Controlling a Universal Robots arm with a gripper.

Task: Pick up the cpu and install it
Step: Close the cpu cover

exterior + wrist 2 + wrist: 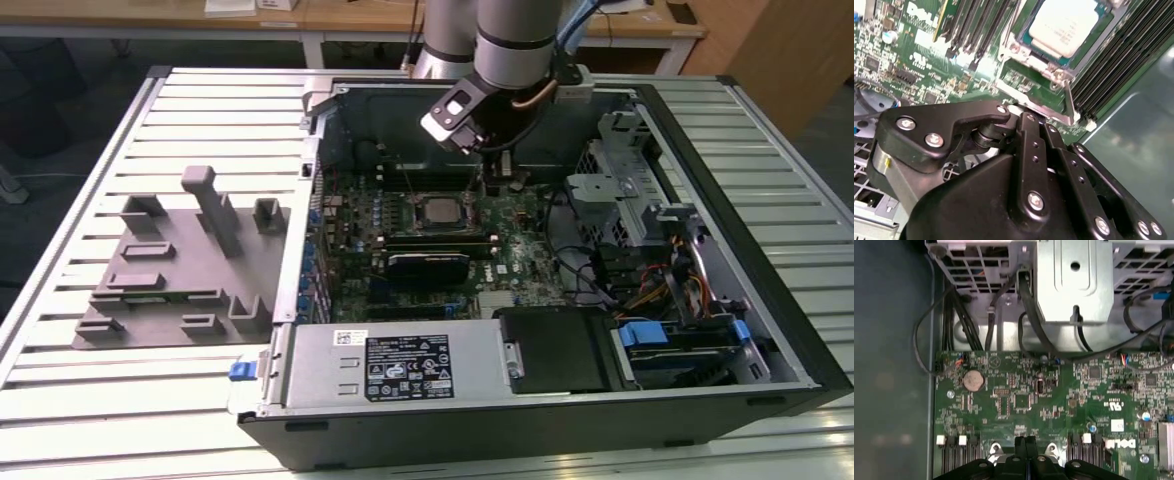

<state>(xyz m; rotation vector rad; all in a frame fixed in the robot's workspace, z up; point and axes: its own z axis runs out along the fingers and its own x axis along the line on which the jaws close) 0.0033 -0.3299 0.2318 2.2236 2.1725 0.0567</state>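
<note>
The cpu [437, 210] lies flat in its socket in the middle of the green motherboard [400, 290], inside the open computer case. Its pale silver top [1066, 25] sits inside the socket frame, whose metal bracket [1061, 107] runs along the near side. My gripper [509, 182] hangs just above the board, a little to the exterior view's right of the cpu and apart from it. In both wrist views its black fingers [1026, 119] [1026, 441] meet with nothing between them. The fingertips stand close over the bracket's edge; I cannot tell whether they touch it.
A silver power supply [387, 365] fills the case's front. Drive bays and loose cables [641, 270] crowd the exterior view's right. A grey parts fixture [174, 270] lies on the slatted table at the exterior view's left. A coin battery [973, 380] sits on the board.
</note>
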